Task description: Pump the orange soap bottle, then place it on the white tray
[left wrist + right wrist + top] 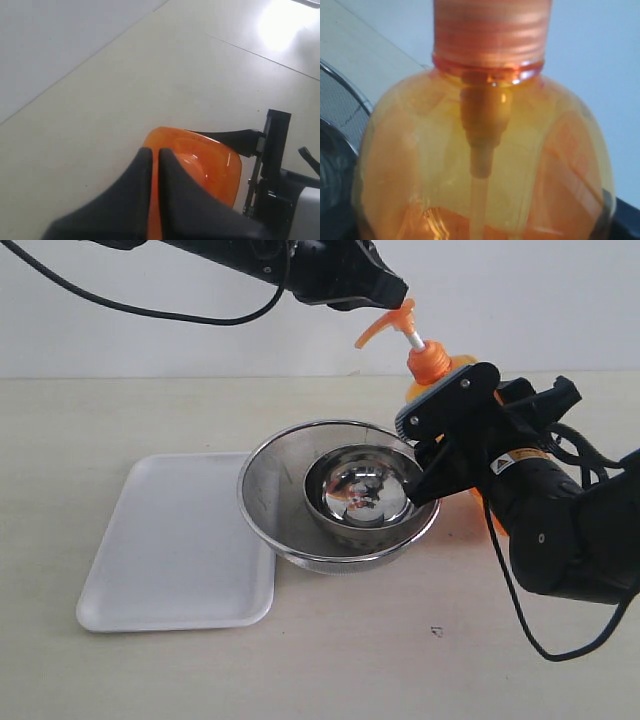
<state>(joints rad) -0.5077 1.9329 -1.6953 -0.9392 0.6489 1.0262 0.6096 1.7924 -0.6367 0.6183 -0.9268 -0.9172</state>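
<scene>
Right jaws clamp the tilted orange soap bottle (430, 362), spout toward the white tray (170, 540); left jaws together.

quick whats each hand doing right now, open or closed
left hand: closed, empty, tips at the pump head
right hand: closed on the orange soap bottle

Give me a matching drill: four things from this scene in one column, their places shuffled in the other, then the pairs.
1 orange soap bottle
2 white tray
3 small steel bowl
4 left gripper

A inside the mesh bowl
B at the pump head
C held by the right gripper
D flat on the table, beside the bowls

Pairs: 1-C, 2-D, 3-A, 4-B
</scene>
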